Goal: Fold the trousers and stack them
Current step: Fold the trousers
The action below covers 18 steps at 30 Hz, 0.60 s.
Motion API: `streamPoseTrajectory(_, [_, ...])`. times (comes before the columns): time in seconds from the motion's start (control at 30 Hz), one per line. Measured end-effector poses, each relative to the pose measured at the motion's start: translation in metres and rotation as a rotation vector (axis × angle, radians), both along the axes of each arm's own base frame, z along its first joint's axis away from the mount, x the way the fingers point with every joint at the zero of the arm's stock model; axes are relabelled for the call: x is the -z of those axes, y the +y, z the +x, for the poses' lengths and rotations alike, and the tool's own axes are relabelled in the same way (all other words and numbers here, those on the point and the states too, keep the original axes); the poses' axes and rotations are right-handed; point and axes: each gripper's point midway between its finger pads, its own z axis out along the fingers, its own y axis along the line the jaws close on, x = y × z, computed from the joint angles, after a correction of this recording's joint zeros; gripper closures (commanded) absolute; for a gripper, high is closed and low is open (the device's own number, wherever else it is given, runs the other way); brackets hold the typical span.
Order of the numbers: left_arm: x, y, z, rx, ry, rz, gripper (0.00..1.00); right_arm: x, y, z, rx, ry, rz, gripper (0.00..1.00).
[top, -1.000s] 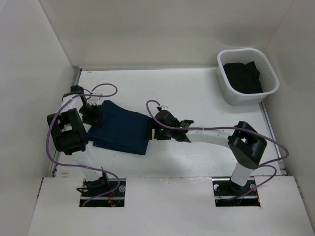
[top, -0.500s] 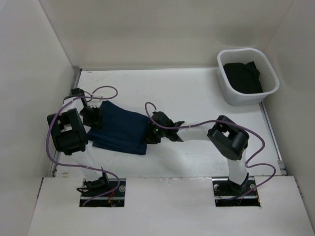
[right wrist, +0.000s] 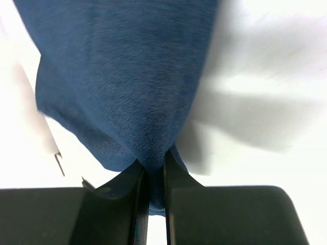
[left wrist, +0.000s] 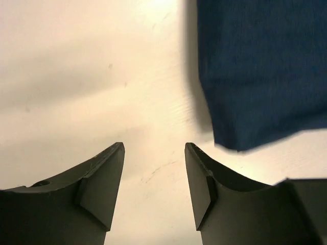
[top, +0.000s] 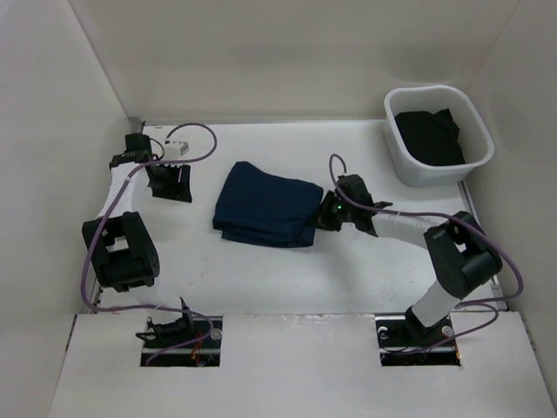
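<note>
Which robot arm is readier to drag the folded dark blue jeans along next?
Likely right: the right gripper is shut on the edge of the folded dark blue denim trousers, while the left gripper hangs open beside them, touching nothing.

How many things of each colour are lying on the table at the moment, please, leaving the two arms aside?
Navy blue: 1, the folded trousers
White: 1, the basket
Black: 1, the dark cloth inside the basket; whether it is a single piece cannot be told
Total: 3
</note>
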Motion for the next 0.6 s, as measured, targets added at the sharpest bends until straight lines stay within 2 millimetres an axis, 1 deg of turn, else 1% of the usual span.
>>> streamPoseTrajectory(0.03, [-0.006,-0.005,0.004,0.011,-0.016,-0.004,0.51,-0.003,-0.011,0.006,0.000,-0.008,-0.006,0.90])
streamPoseTrajectory(0.1, [-0.012,-0.016,0.009,0.035,-0.034,-0.013,0.51,-0.003,-0.032,0.015,-0.007,-0.005,-0.031,0.83])
streamPoseTrajectory(0.17, [-0.012,-0.025,0.007,0.051,-0.022,-0.023,0.51,-0.002,-0.052,0.021,-0.014,0.002,-0.062,0.77])
streamPoseTrajectory(0.23, [-0.012,-0.031,0.005,0.058,-0.010,-0.031,0.51,0.000,-0.064,0.021,-0.051,0.009,-0.086,0.72])
streamPoseTrajectory(0.33, [-0.011,-0.035,0.002,0.059,-0.003,-0.036,0.51,0.001,-0.069,0.021,-0.144,0.024,-0.111,0.73])
streamPoseTrajectory(0.4, [-0.010,-0.038,-0.001,0.060,0.006,-0.039,0.51,0.003,-0.067,0.025,-0.214,0.018,-0.136,0.77])
streamPoseTrajectory(0.47, [-0.009,-0.041,-0.004,0.064,0.014,-0.043,0.51,0.003,-0.067,0.029,-0.281,0.002,-0.163,0.84])
streamPoseTrajectory(0.53, [-0.007,-0.047,-0.006,0.075,0.024,-0.046,0.51,0.001,-0.065,0.034,-0.334,-0.016,-0.181,0.87])
streamPoseTrajectory(0.57, [-0.007,-0.051,-0.006,0.084,0.026,-0.047,0.51,0.000,-0.065,0.036,-0.358,-0.026,-0.189,0.90])
streamPoseTrajectory(0.6, [-0.007,-0.057,-0.007,0.097,0.027,-0.047,0.51,-0.001,-0.065,0.037,-0.379,-0.035,-0.197,0.91])
